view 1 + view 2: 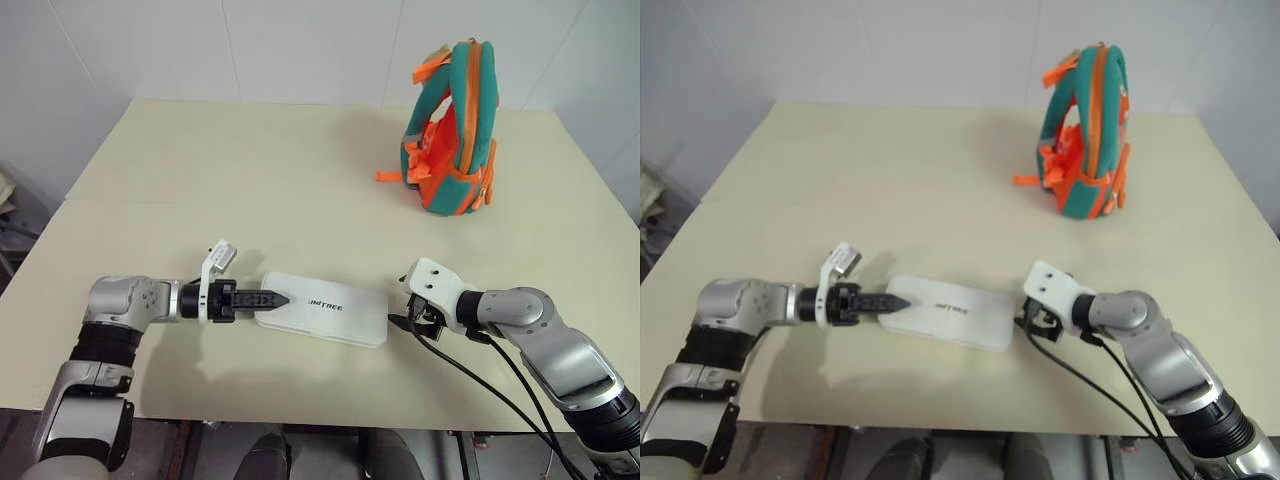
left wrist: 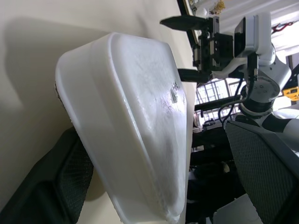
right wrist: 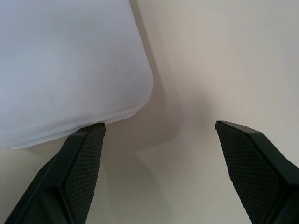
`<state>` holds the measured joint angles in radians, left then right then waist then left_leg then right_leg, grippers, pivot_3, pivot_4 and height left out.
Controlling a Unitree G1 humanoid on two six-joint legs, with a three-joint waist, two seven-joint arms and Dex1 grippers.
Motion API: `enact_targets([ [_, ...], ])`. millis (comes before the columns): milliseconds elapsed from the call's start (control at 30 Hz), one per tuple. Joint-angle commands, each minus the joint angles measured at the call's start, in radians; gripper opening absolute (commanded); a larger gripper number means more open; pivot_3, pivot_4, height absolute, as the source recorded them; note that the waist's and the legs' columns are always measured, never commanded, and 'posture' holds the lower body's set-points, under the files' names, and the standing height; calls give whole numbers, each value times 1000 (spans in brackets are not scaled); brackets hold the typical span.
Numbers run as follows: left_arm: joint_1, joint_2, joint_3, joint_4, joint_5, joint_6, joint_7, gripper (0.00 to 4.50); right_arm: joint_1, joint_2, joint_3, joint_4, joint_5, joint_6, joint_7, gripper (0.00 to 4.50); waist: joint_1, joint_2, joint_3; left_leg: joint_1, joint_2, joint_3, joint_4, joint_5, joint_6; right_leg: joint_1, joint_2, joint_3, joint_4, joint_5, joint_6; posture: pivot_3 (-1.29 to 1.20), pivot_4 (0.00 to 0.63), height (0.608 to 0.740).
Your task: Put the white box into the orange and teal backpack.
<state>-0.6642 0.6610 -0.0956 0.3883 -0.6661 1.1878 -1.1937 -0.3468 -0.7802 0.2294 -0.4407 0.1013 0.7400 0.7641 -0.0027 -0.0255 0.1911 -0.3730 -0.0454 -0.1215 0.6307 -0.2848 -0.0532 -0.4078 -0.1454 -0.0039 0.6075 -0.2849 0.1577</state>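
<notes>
Two claws are seen over a pale tabletop, with the white box lying flat between them. The left claw is spread wide, its fingers straddling the box's near end, apparently not gripping it. The right claw is also wide open and empty, just beside the box's opposite end. The orange and teal backpack stands upright, well beyond the right claw.
</notes>
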Motion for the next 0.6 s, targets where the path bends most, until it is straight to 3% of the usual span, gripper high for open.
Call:
enact_targets([
  [33, -42, 3, -36, 46, 35, -35, -56, 4470, -2, -1, -22, -27, 4, -19, 3, 4500, 0, 0, 0, 0, 0, 0, 0, 0, 0, 0, 0, 0, 0, 0, 0, 0, 150, 740],
  [67, -49, 1, -41, 59, 42, -40, -63, 4470, -1, 0, -23, -28, 4, -18, 1, 4500, 1, 0, 0, 0, 0, 0, 0, 0, 0, 0, 0, 0, 0, 0, 0, 0, 150, 740],
  [167, -65, 2, -70, 84, 60, -46, -100, 3891, 4, 0, -26, -35, 3, -14, -3, 4500, 1, 0, 0, 0, 0, 0, 0, 0, 0, 0, 0, 0, 0, 0, 0, 0, 150, 740],
  [400, -87, -11, -79, 111, 81, -54, -128, 1813, 5, 4, -31, -36, 3, -15, -7, 4500, 1, -1, 0, 0, 0, 0, 0, 0, 0, 0, 0, 0, 1, 0, 0, 0, 150, 740],
  [467, -92, -16, -76, 118, 88, -55, -132, 1435, 4, 6, -32, -34, 1, -18, -6, 4500, 1, -1, 0, 0, 0, 0, 1, 0, 0, 0, 0, 0, 1, 0, 0, 0, 150, 740],
  [600, -98, -24, -47, 125, 75, -37, -124, 1325, 0, 10, -32, -28, -3, -22, -6, 4500, 0, -1, 0, 0, 0, 0, 1, 0, 0, 0, 0, 0, 2, 0, 0, 0, 150, 740],
])
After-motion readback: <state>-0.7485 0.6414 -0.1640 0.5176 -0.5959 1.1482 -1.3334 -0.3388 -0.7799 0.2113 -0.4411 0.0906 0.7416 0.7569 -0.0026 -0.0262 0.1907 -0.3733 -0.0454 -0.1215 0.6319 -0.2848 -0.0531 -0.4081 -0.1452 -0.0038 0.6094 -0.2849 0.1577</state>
